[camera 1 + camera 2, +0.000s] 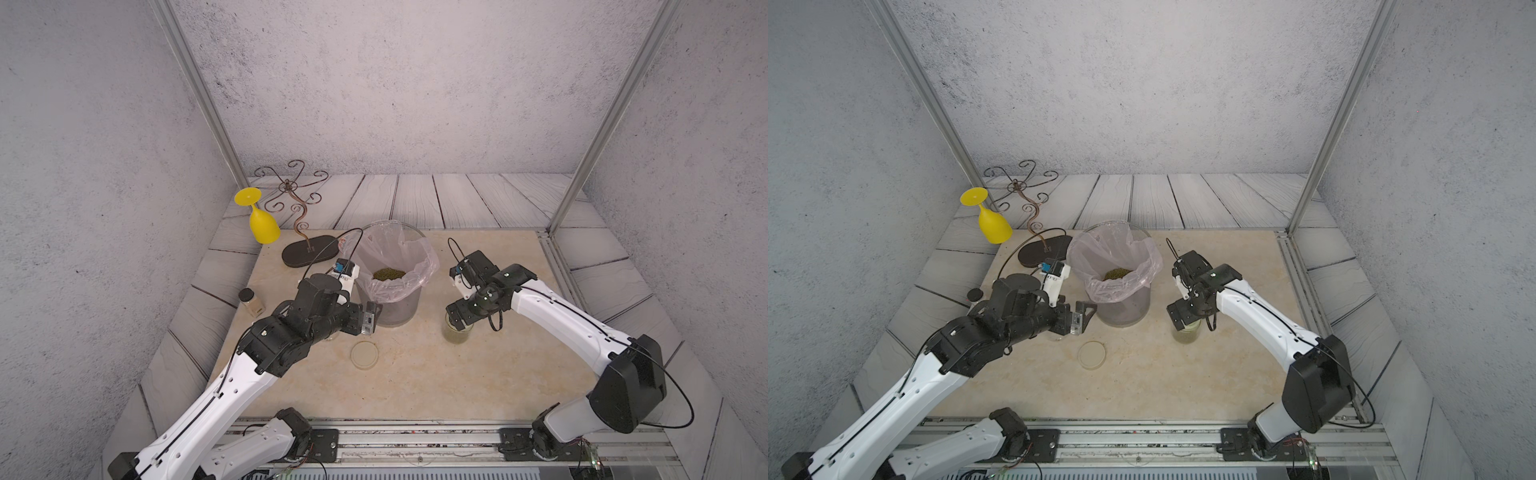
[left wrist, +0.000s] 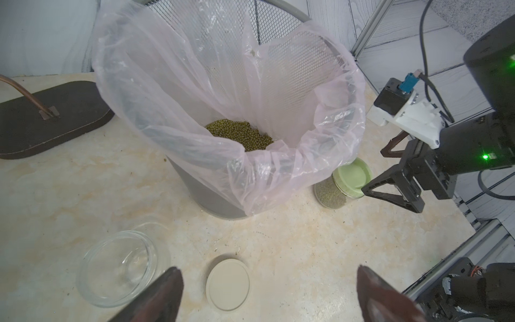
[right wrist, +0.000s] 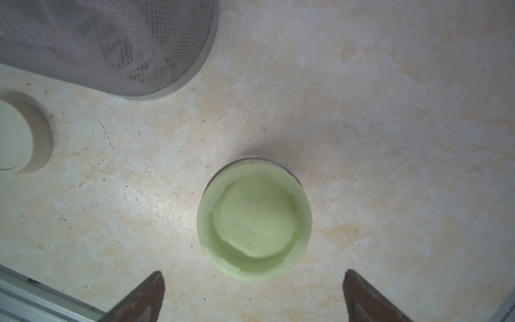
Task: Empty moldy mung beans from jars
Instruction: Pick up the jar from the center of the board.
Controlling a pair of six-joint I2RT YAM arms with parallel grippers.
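About halfway: 1 jar (image 2: 119,267) sits empty on my worktop (image 2: 69,195) beside its beige lid (image 2: 228,284), its mung beans (image 2: 239,135) in the bin (image 2: 206,195). The second jar (image 2: 331,195) is full under its green lid (image 2: 352,177). My left pincer (image 2: 269,278) and right pincer (image 3: 252,274) gape open, empty

You see olive-green mung beans (image 2: 239,135), a pinkish clear liner (image 2: 195,83), grey mesh bin (image 2: 206,195), pale green lid (image 3: 253,220), beige lid (image 2: 228,284), cream-marbled table (image 2: 306,251)

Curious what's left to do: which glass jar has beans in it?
The green-lidded jar, closed, beans showing through its glass. The other jar stands open and empty.
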